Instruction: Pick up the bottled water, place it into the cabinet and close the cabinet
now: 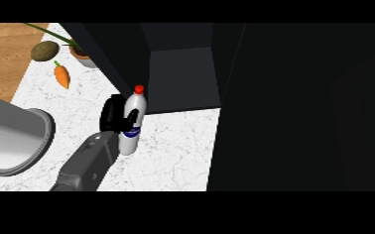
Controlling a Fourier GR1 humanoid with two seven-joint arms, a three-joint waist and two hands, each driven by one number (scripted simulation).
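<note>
One hand in shot: my left hand (115,114) has its fingers curled round the bottled water (132,121), upright just outside the open cabinet (183,79) (ready to slide in, I'd guess).

Water bottle (132,124): white/clear body w/ red cap, blue label. Left hand (113,114): black, on a grey forearm. Tabletop (172,153): white marble w/ faint grey veins. Carrot (62,76): orange w/ green top. Kiwi (44,50): brown-green. Pot (83,57): terracotta rim, grey-white body. Cabinet (293,109): black outside, dark grey inside. Cylindrical object: grey metal. Floor (18,49): tan wood grain.
</note>
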